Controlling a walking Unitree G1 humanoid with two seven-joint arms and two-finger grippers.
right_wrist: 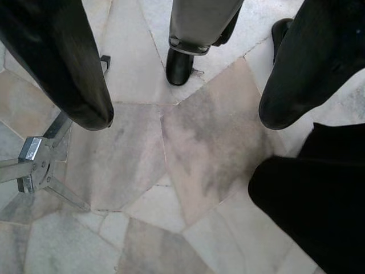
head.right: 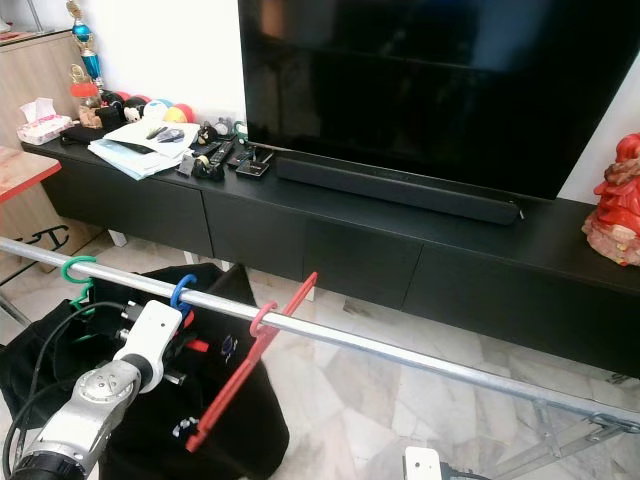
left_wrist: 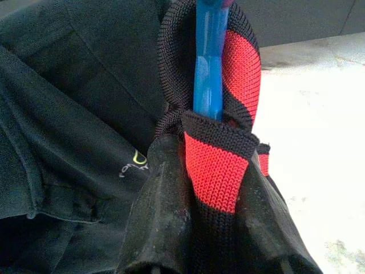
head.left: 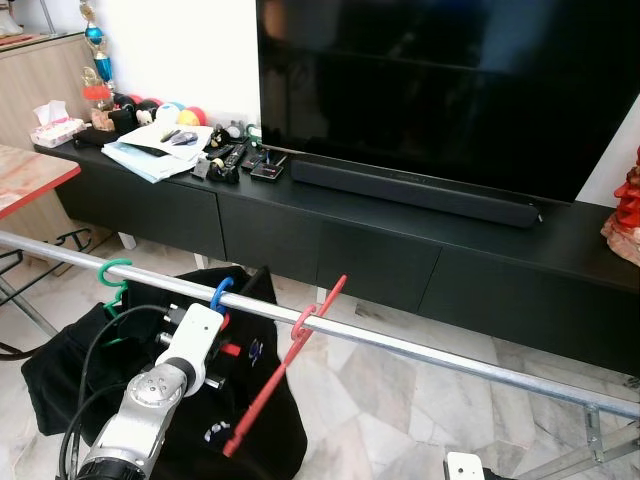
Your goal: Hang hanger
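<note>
Your left gripper (left_wrist: 208,228) sits at the lower left of the head views, just under the metal rail (head.left: 420,350). Its fingers (left_wrist: 162,211) are clamped on a red-and-black knitted collar of the black shirt on the blue hanger (head.left: 220,293). That hanger's hook rests on the rail between a green hanger (head.left: 113,272) and a red hanger (head.left: 285,365). Your right gripper (right_wrist: 182,85) points down at the tiled floor (right_wrist: 188,148), fingers (right_wrist: 63,63) apart, holding nothing.
</note>
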